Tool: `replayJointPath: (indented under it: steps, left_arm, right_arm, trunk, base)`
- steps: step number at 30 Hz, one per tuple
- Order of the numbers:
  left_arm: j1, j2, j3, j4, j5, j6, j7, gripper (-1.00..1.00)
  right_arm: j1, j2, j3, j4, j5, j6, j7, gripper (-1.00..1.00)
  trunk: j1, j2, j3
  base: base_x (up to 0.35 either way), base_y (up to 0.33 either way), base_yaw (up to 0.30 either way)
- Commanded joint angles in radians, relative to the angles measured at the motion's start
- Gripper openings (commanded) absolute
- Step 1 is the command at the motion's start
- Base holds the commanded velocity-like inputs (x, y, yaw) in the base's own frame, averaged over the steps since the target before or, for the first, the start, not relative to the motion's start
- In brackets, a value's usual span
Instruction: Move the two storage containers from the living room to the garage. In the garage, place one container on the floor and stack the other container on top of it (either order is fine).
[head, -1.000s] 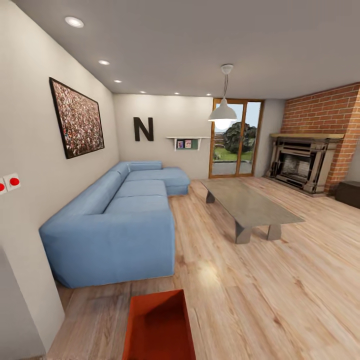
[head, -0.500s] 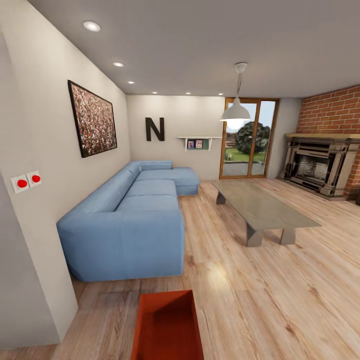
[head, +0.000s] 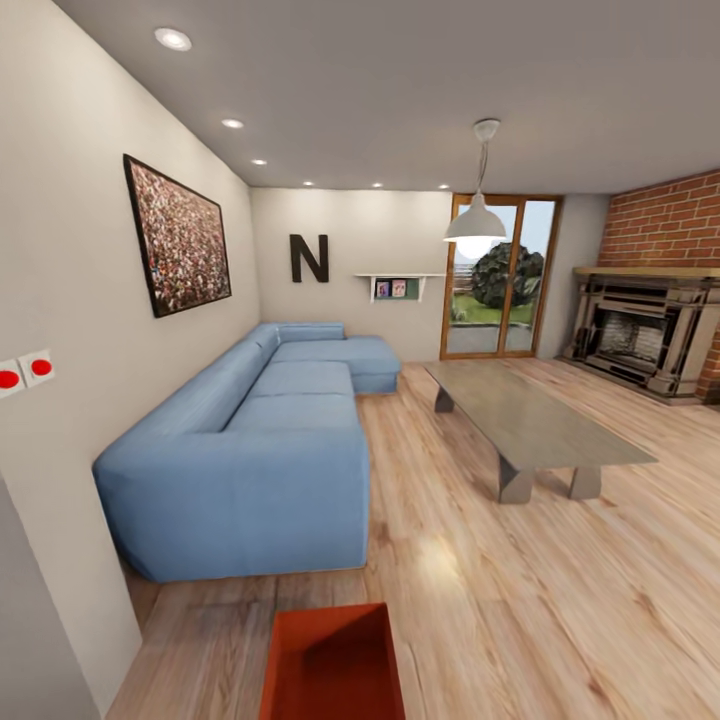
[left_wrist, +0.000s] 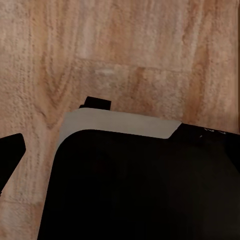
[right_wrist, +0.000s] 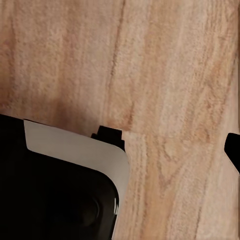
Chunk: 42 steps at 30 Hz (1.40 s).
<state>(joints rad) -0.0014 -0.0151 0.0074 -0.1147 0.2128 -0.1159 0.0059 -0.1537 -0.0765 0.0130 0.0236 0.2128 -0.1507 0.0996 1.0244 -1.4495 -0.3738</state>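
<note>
From the head view, the living room opens out ahead: a light wood-plank floor (head: 560, 590), beige walls, and a big light-blue sectional sofa (head: 265, 440) running along the left wall. One orange-red storage container (head: 333, 662) sits at the very bottom of the picture, just in front of the sofa's near end; its near part is cut off by the frame edge, so I can make out only its far wall, parts of the side walls and some of the inside. Whether it rests on the planks or is carried I cannot tell. To the right stands a low grey table (head: 535, 425), well apart from the container. Beyond it are a glass door (head: 500, 275) with greenery outside, a brick fireplace (head: 650, 325) partly cut by the right edge, a hanging white lamp (head: 482, 215), a dark letter N (head: 309, 258) on the far wall and a small shelf (head: 397, 287) whose contents are too small to read. A framed picture (head: 178, 236) hangs on the left wall, with two red buttons (head: 25, 372) nearer, one clipped by the edge.

In the left wrist view, a dark body with a pale grey edge (left_wrist: 140, 185) covers much of the planks; a black sliver shows at one side. I cannot tell how the left gripper stands.

In the right wrist view, a similar dark shape with a pale rim (right_wrist: 60, 185) lies over the planks, and again the right gripper's spread cannot be judged.
</note>
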Motion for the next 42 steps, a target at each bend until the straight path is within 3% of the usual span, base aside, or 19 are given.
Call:
replayJointPath:
  steps: [1,17,42]
  left_arm:
    - [0.0,0.0,0.0,-0.001,0.005,-0.002,0.001,1.0]
    - [0.0,0.0,0.0,-0.002,0.005,-0.002,0.002,1.0]
    - [0.0,0.0,0.001,-0.002,0.005,-0.002,0.002,1.0]
  right_arm:
    - [-0.001,0.0,0.001,0.003,0.003,-0.005,0.002,1.0]
    - [-0.001,0.001,0.005,0.003,0.005,-0.001,0.002,1.0]
    - [-0.001,0.005,0.01,0.003,0.007,0.002,0.002,1.0]
  trunk:
    - [0.001,-0.001,-0.001]
    - [0.001,-0.001,-0.001]
    - [0.001,-0.001,-0.001]
  base:
    - [0.22,0.0,0.0]
    - [0.107,0.059,0.0]
    - [0.009,0.048,0.0]
